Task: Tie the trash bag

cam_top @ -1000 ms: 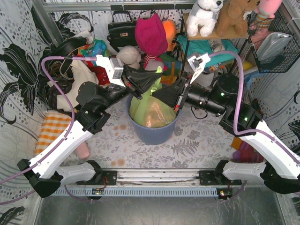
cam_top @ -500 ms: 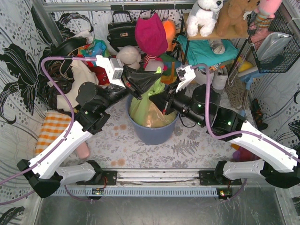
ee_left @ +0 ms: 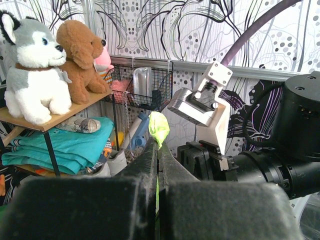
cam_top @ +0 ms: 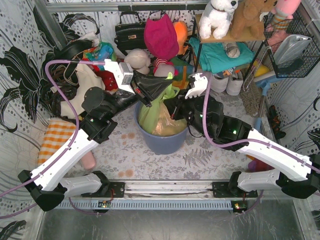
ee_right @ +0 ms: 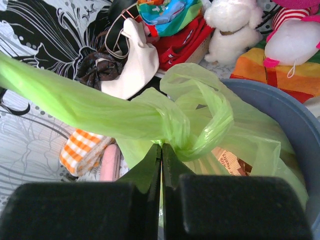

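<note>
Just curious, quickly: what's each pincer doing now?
Left pincer: closed, pinching a tail of the trash bag.
Right pincer: closed on the trash bag at its loose knot.

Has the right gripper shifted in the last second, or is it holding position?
Yes. The right gripper, shut on the trash bag, has swung left, further in over the blue bin.

My top cam looks down from behind the rig. Wrist cams sit super close; all three share the trash bag (cam_top: 152,115).
</note>
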